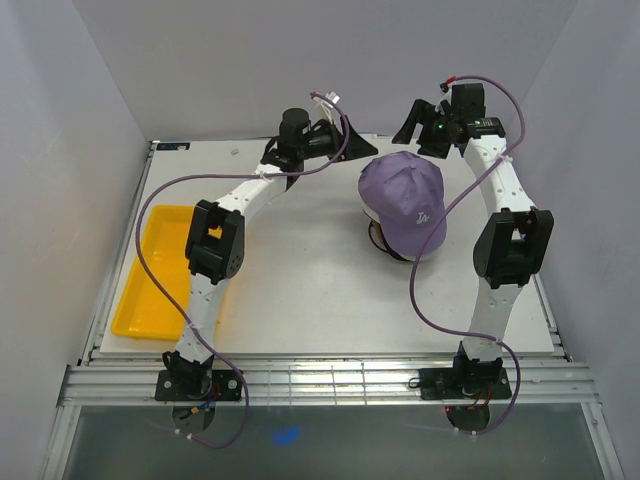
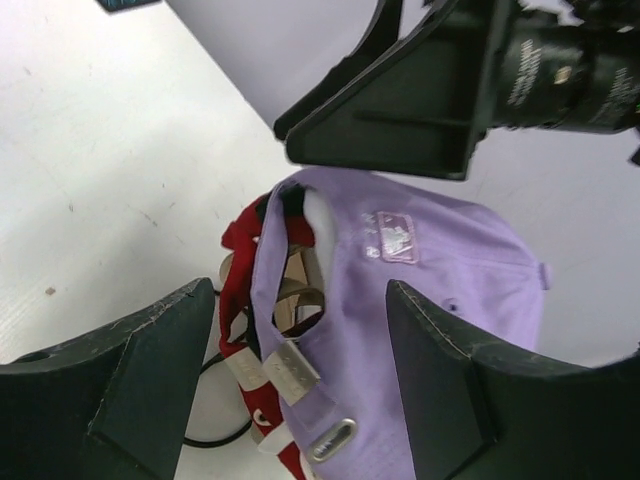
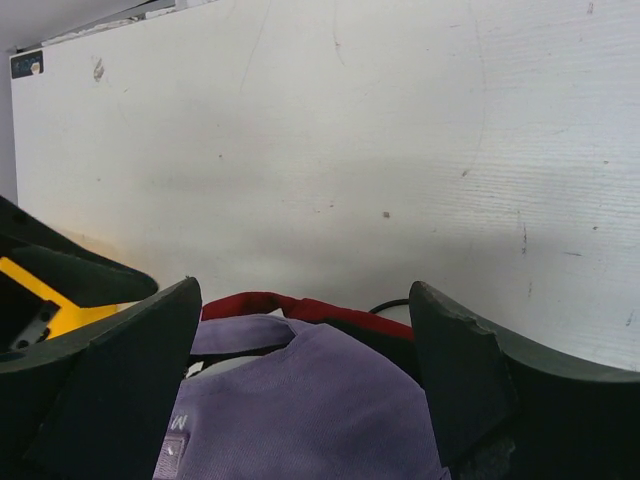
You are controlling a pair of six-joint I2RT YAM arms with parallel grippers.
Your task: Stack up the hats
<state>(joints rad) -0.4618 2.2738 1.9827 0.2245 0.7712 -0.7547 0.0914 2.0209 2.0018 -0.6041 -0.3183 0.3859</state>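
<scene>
A lavender hat [image 1: 404, 203] with a white logo tops the stack of hats at the table's back middle. In the left wrist view the lavender hat [image 2: 440, 300] shows its back strap, and a red hat [image 2: 238, 300] peeks out from under it. The right wrist view has the lavender hat [image 3: 320, 415] low in the frame, over the red hat's rim [image 3: 300, 305]. My left gripper [image 1: 347, 138] hovers open just left of the stack, while my right gripper [image 1: 418, 125] hovers open behind it. Neither holds anything. The hats lower in the stack are mostly hidden.
A yellow tray [image 1: 160, 270] lies at the table's left edge. A black wire stand [image 2: 215, 435] shows under the stack. White walls close in the table at the back and on both sides.
</scene>
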